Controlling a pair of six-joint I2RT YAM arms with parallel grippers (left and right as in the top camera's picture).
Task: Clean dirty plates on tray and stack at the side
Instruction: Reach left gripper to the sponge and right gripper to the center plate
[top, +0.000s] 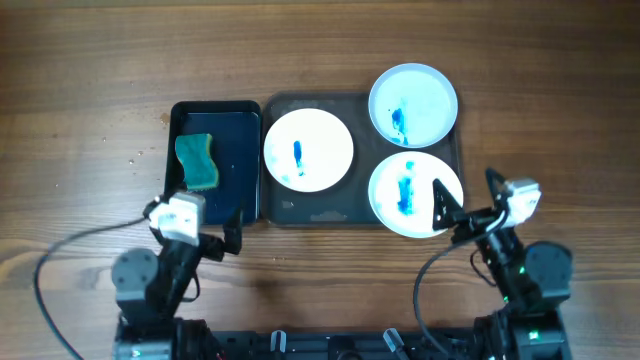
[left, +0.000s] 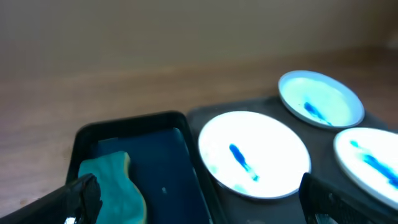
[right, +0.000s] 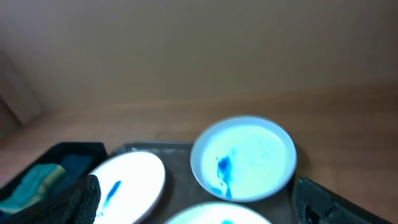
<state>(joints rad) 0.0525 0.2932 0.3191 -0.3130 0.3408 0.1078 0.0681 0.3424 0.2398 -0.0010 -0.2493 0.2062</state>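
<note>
Three white plates with blue smears lie on the dark grey tray (top: 330, 208): one at its left (top: 308, 149), one at the back right (top: 413, 104), one at the front right (top: 410, 194). My left gripper (top: 215, 238) is open and empty, high near the front edge of the black tub. My right gripper (top: 452, 210) is open and empty, its fingertip over the front right plate's right edge. In the left wrist view the left plate (left: 254, 153) lies ahead between the fingers. In the right wrist view the back plate (right: 244, 158) lies ahead.
A black tub (top: 212, 160) with a green sponge (top: 197, 162) stands against the tray's left side. The sponge also shows in the left wrist view (left: 112, 184). Brown wood table (top: 90, 90) surrounds everything.
</note>
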